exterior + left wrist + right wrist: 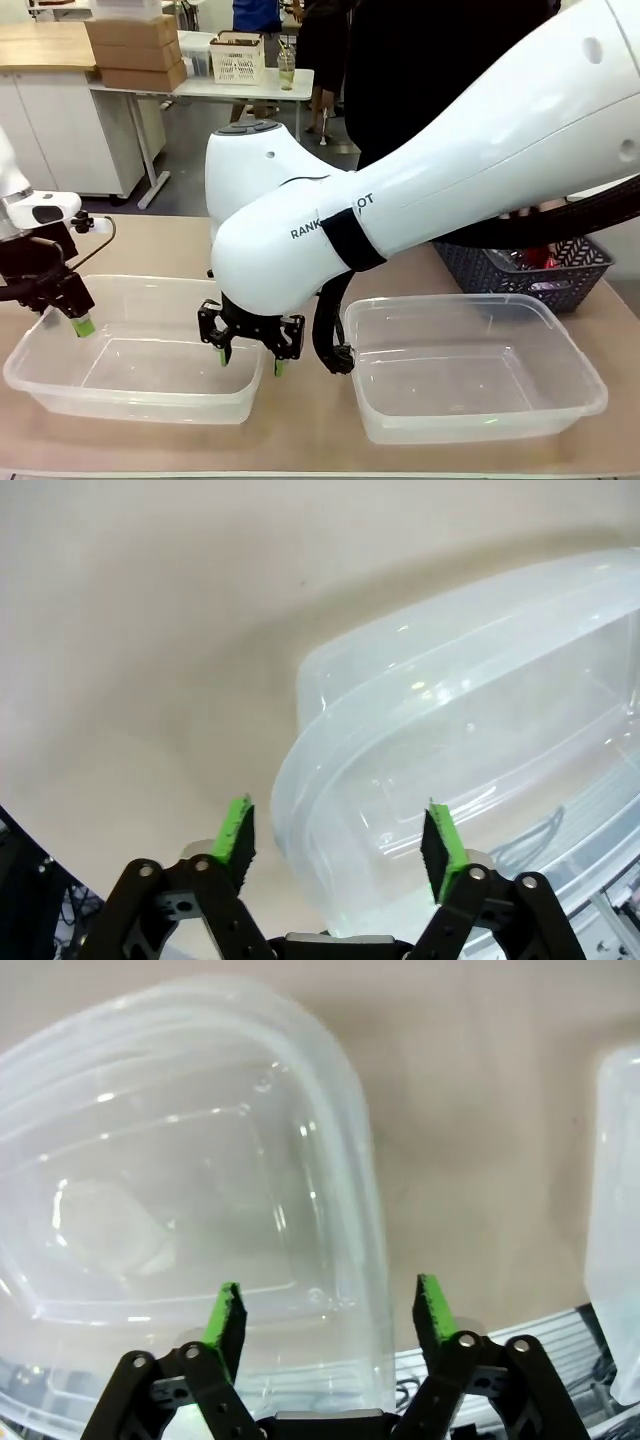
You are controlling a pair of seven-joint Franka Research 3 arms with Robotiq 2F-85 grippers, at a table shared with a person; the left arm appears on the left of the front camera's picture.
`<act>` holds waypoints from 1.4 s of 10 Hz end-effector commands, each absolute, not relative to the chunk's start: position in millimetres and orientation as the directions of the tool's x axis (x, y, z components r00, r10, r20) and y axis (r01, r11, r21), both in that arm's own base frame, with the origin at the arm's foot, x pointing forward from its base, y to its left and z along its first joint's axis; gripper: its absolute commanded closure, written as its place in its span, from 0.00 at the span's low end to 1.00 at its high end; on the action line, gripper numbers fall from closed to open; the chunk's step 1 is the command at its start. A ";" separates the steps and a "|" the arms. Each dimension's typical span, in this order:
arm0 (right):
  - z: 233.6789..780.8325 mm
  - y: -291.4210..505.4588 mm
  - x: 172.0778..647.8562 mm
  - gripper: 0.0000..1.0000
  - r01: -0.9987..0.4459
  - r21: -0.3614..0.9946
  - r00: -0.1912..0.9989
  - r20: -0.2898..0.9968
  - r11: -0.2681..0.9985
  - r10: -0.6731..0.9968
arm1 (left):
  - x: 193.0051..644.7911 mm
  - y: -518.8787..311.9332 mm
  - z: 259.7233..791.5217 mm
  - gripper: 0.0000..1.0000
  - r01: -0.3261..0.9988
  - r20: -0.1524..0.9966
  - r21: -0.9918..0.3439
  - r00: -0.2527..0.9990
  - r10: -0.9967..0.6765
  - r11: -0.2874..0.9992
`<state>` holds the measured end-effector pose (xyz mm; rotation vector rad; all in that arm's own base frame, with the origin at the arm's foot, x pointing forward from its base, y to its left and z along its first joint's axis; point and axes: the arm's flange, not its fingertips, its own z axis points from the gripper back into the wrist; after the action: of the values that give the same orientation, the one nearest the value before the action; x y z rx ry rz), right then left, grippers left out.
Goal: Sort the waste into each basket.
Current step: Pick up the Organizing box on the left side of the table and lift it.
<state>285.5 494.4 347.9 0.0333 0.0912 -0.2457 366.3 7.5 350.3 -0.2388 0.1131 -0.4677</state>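
Down at counter [310, 435] level, the left claw [82, 325] stands with its jaws apart at the outer short end of the left tub [140, 400]. Seen from its wrist, one green pad [238, 830] hangs outside the rolled rim over bare counter and the other over the tub's inside, so the corner wall passes between them with neither pad seen pressing it. The right arm reaches across the middle and sets the right claw [250, 360], jaws likewise apart, at the same tub's inner short end; there its outer pad [433, 1308] is over the counter and its mate over the tub. The tub's long axis thus runs left to right, from one claw to the other. The right tub [470, 425] lies just beside it, to the right claw's right, with a strip of counter between them. Behind that tub, at the far right, sits a dark lattice basket [480, 270]; red shapes [538, 260] show inside it, probably the waste, too hidden to name. By the look of both tubs, nothing is sorted yet. The waste lies away to the right of both claws, beyond the second tub, on the right arm's own side, so that arm seems the better placed to fetch it.
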 end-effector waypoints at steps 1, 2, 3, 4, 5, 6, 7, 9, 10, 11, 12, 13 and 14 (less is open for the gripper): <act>358.2 497.8 285.9 0.78 0.309 -0.012 0.949 -0.061 0.951 -0.309 | 354.7 5.1 349.2 1.00 0.444 -0.006 -0.235 0.889 -0.458 0.865; 359.6 495.1 286.2 1.00 0.320 0.002 0.947 -0.045 0.947 -0.320 | 353.8 5.2 352.2 1.00 0.425 -0.005 -0.219 0.900 -0.436 0.878; 361.4 491.7 287.1 1.00 0.336 0.006 0.941 -0.035 0.942 -0.335 | 353.1 5.9 352.7 1.00 0.424 -0.007 -0.218 0.900 -0.436 0.879; 361.5 489.4 288.3 1.00 0.340 0.004 0.940 -0.029 0.940 -0.340 | 352.3 6.6 353.4 0.86 0.409 0.002 -0.211 0.908 -0.418 0.888; 360.3 487.6 289.5 0.94 0.332 -0.003 0.942 -0.040 0.943 -0.332 | 351.2 7.1 354.5 0.97 0.403 0.006 -0.217 0.911 -0.412 0.889; 359.2 486.9 291.4 1.00 0.321 -0.016 0.945 -0.054 0.947 -0.321 | 350.1 6.4 355.8 1.00 0.391 0.005 -0.204 0.917 -0.398 0.898; 360.2 486.5 291.4 1.00 0.309 -0.018 0.949 -0.057 0.951 -0.310 | 350.0 5.8 358.3 1.00 0.387 0.006 -0.203 0.919 -0.394 0.899; 359.6 483.8 292.3 1.00 0.284 -0.034 0.954 -0.087 0.958 -0.286 | 352.6 3.4 367.5 1.00 0.360 0.016 -0.187 0.931 -0.364 0.914; 363.2 477.2 293.1 1.00 0.274 -0.035 0.956 -0.100 0.961 -0.276 | 353.8 2.2 376.3 1.00 0.348 0.014 -0.191 0.936 -0.352 0.918; 377.5 467.9 292.5 1.00 0.200 -0.044 0.968 -0.148 0.979 -0.205 | 356.7 0.4 391.9 1.00 0.318 -0.014 -0.218 0.944 -0.329 0.923; 402.2 456.4 291.8 1.00 0.125 -0.042 0.980 -0.148 0.991 -0.130 | 358.8 -1.9 410.8 1.00 0.271 -0.043 -0.235 0.957 -0.288 0.934; 431.5 439.4 292.4 1.00 0.109 -0.066 0.984 -0.132 0.992 -0.117 | 359.4 -6.0 431.6 1.00 0.267 -0.075 -0.243 0.953 -0.293 0.933; 462.6 418.6 288.1 1.00 0.083 -0.060 0.988 -0.129 0.995 -0.090 | 357.9 -9.0 452.9 1.00 0.230 -0.061 -0.199 0.967 -0.246 0.953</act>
<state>287.1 455.4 432.0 -0.0029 0.1257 -0.1210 357.2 -12.6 427.5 -0.2257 0.0882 -0.2740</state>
